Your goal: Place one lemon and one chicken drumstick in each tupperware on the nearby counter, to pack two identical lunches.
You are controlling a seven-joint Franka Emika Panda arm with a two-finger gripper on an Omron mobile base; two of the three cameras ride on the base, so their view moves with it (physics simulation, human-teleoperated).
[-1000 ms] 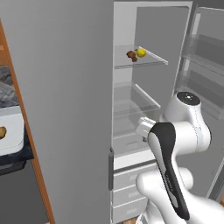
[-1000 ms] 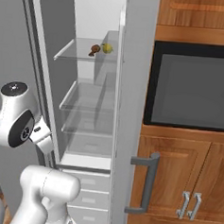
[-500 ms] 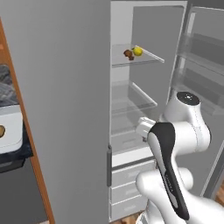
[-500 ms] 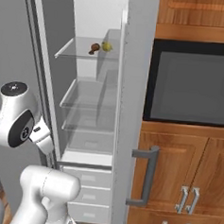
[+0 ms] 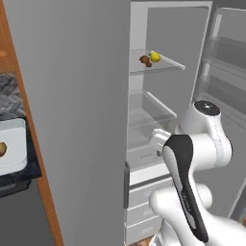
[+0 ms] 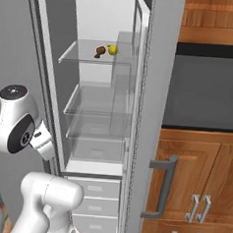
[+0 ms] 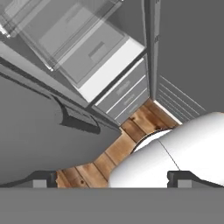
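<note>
My tool stands with its jaws spread as wide as they go and nothing between them; its two dark fingertips point down at the wooden floor and the fridge drawers, with only air in the gap. What I want lies the other way: the lemon and the chicken drumstick sit side by side, just touching or nearly so, on the top glass shelf of the open fridge, well above my tool and further into the cabinet. From the right base view the lemon is on the drumstick's right, toward the door side. The drumstick is small, but I can read its long axis: in that view it slants down and left from the meaty end beside the lemon. I judge the coming move turns on that height gap: I must lift and tip the hand up from its downward look before either piece can come between the jaws. One tupperware sits on the dark bench far off to my left, past the closed fridge door, with something small and brown already at its edge.
</note>
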